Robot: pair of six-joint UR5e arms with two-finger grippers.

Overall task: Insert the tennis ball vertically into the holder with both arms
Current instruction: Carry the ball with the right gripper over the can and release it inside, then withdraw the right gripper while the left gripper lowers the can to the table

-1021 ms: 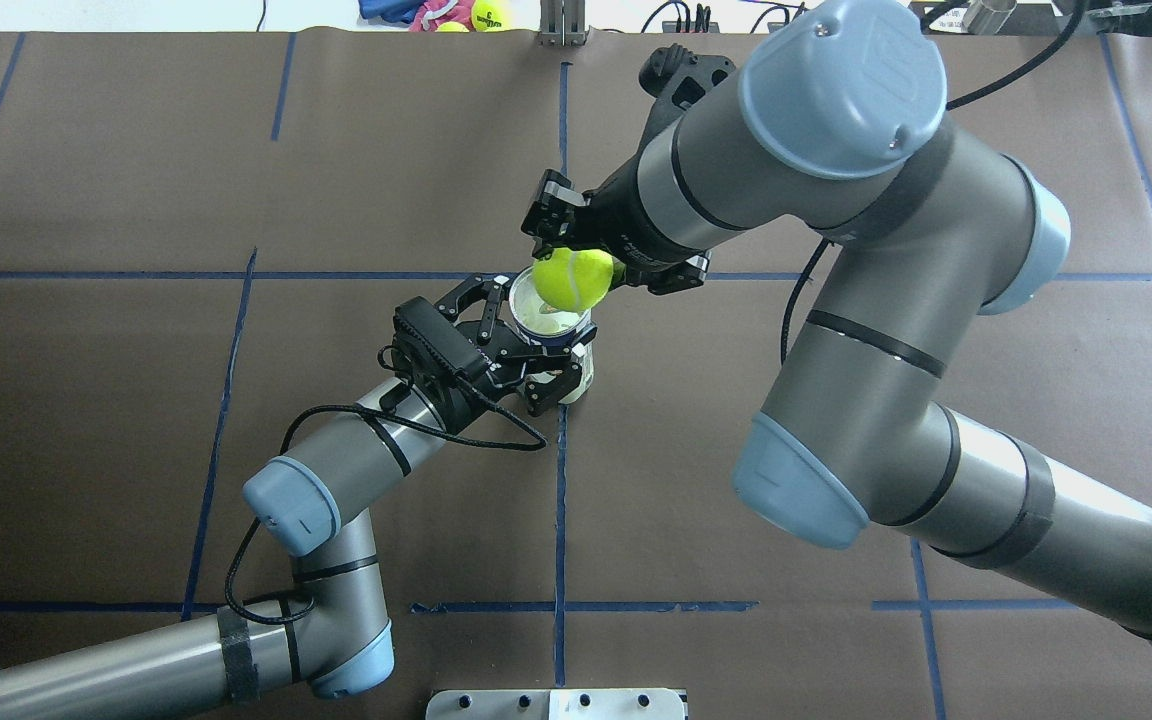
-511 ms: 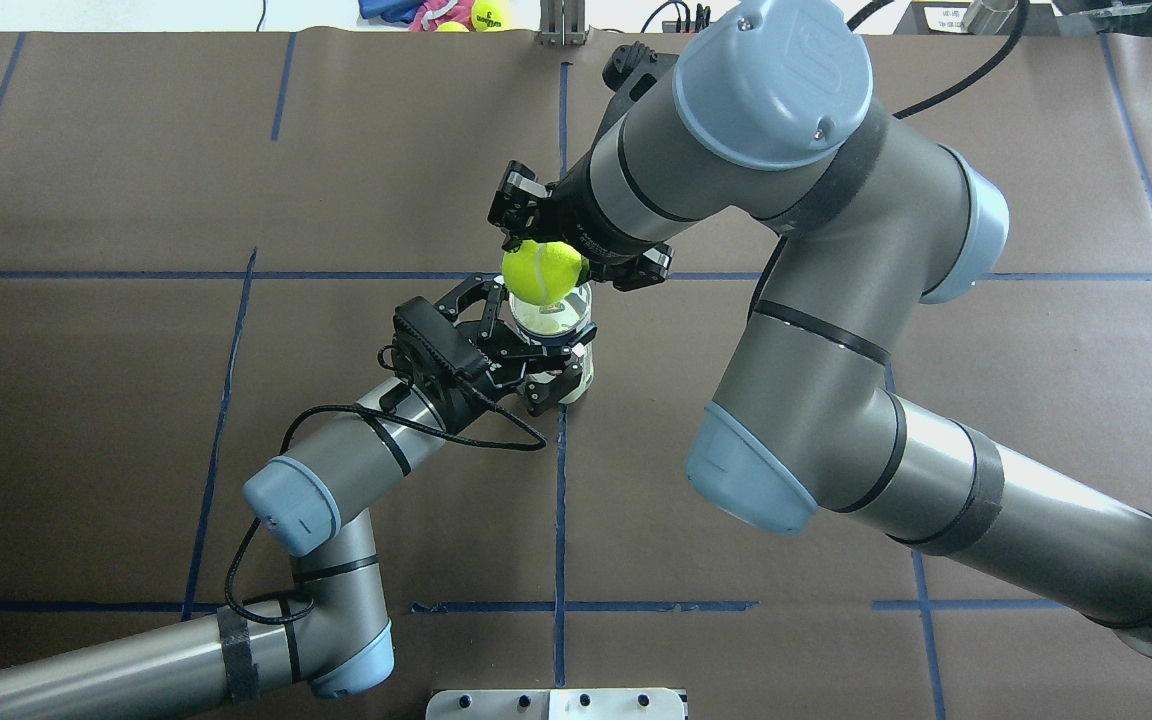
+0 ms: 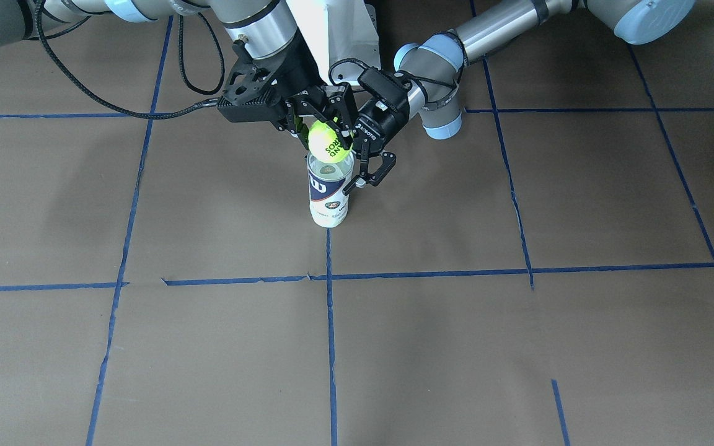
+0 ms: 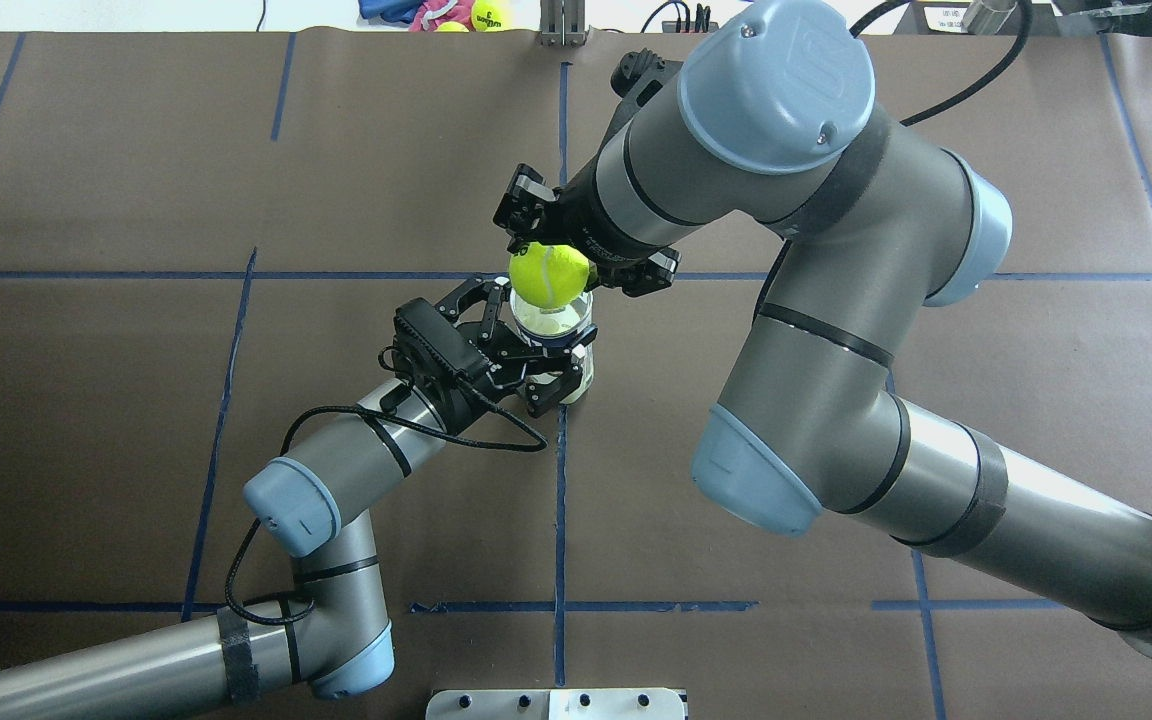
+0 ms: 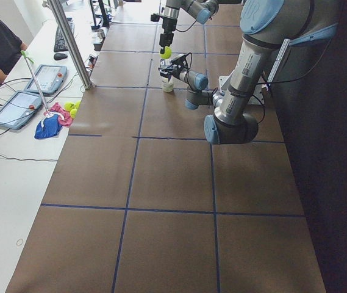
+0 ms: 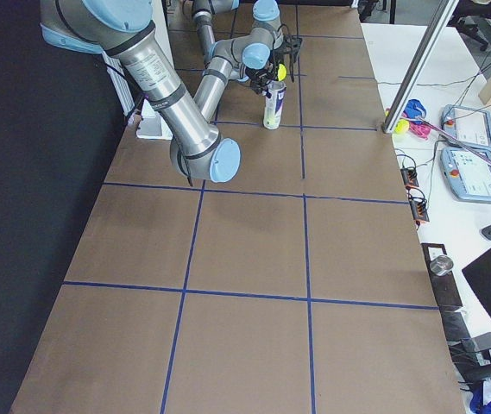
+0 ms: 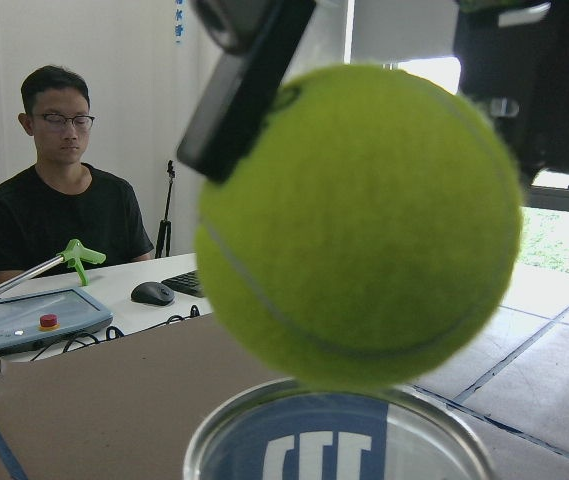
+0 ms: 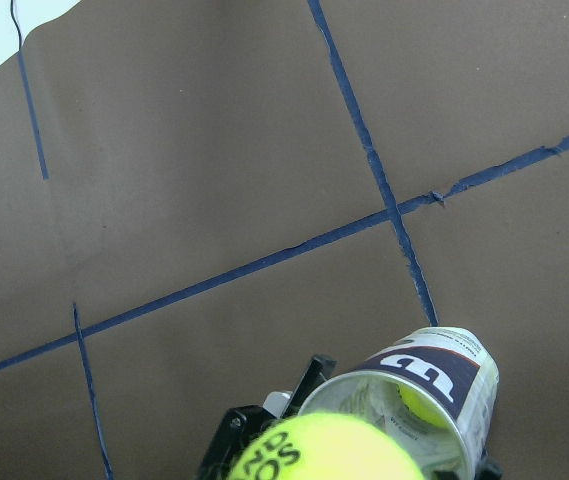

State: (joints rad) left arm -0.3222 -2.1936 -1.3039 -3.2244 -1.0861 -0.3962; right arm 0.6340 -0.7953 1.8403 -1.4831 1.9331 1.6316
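Observation:
The tennis ball (image 4: 549, 276) is yellow-green with black lettering. My right gripper (image 4: 558, 258) is shut on it from above and holds it just over the open mouth of the holder (image 4: 576, 322). The holder (image 3: 328, 193) is a clear can with a navy and white label, standing upright. My left gripper (image 4: 534, 348) is open around its upper part from the side. The left wrist view shows the ball (image 7: 359, 225) just above the rim (image 7: 334, 440), not touching. The right wrist view shows the ball (image 8: 324, 452), the holder (image 8: 464, 372) and another yellow-green ball (image 8: 416, 396) inside.
Loose tennis balls and a cloth (image 4: 456, 12) lie past the table's far edge, beside a metal post (image 4: 561, 25). A metal plate (image 4: 556, 703) sits at the near edge. An operator (image 7: 59, 200) sits at a side desk with tablets (image 5: 30, 91).
My right arm carried the ball left, overshot a little, then came back slightly right, so it now hangs over the holder's mouth. The left arm and holder have not moved.

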